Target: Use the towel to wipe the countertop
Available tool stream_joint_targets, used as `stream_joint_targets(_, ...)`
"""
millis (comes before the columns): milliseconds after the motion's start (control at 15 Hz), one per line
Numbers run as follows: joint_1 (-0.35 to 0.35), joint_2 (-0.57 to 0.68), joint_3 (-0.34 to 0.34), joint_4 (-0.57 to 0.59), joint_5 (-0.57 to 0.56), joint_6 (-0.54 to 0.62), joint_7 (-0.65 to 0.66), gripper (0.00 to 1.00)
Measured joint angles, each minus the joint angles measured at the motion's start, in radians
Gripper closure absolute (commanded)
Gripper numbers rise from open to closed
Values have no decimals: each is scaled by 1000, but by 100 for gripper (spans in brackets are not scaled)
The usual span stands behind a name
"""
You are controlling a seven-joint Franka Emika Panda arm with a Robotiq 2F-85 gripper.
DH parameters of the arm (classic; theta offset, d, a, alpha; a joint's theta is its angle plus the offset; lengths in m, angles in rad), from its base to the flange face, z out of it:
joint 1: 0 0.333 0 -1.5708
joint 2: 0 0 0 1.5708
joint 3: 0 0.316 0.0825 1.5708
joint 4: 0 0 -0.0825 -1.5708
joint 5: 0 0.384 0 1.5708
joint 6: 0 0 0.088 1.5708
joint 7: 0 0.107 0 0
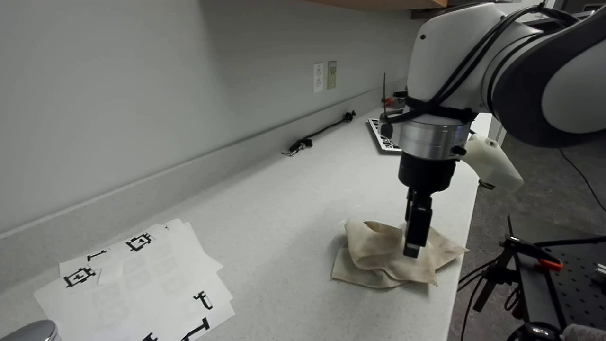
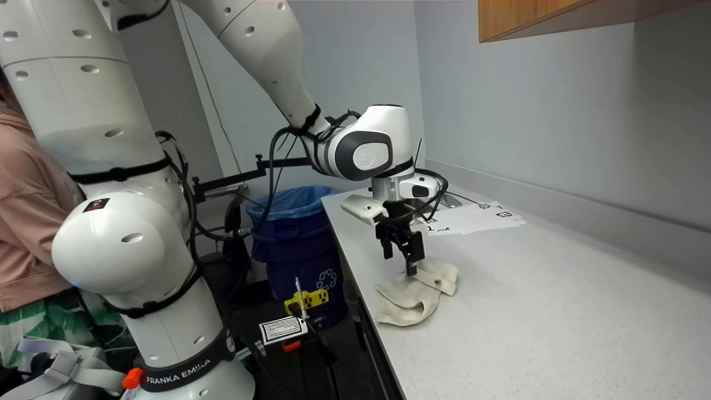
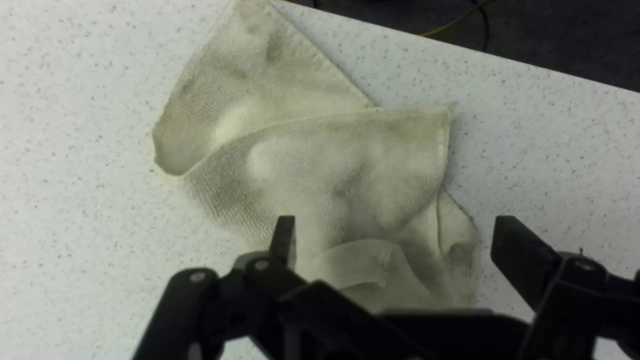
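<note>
Has 2 fingers (image 3: 284, 240) spread wide, well apart in the wrist view, with folds of the towel (image 3: 320, 170) below and between. Points the gripper (image 2: 399, 263) downward in both exterior views, low over the towel. Cannot tell touching from hovering at the fingertip (image 2: 411, 270) nearest the towel. Can see the towel lying rumpled and loosely folded over itself on the pale, speckled countertop (image 1: 265, 227), near the edge above the dark floor (image 1: 544, 189), with darker patches on 1 flap. Can see overlapping white sheets (image 1: 137, 284) with black printed marks on the same countertop in both exterior views, apart from the towel. Can also make out a black cable (image 1: 326, 128) lying beside the wall (image 1: 132, 94), a keyboard (image 1: 381, 137) partly hidden by the arm (image 1: 454, 61), and 2 outlets (image 1: 318, 77) above on the wall. Past the countertop's edge, can see a blue bin (image 2: 294, 255) with a recycling symbol and a lighter blue liner (image 2: 291, 203), and a yellow power strip (image 2: 308, 300) in front of the bin. Can see a person (image 2: 30, 216) in a pinkish top, cut off by the frame and partly behind the arm, and a wooden cabinet (image 2: 527, 19) at the upper right.
</note>
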Motion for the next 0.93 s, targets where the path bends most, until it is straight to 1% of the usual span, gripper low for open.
stream_joint_targets(733, 0, 16, -1, 10, 2, 0, 2, 0)
stream_joint_targets(933, 0, 18, 0, 10, 42, 36, 3, 0)
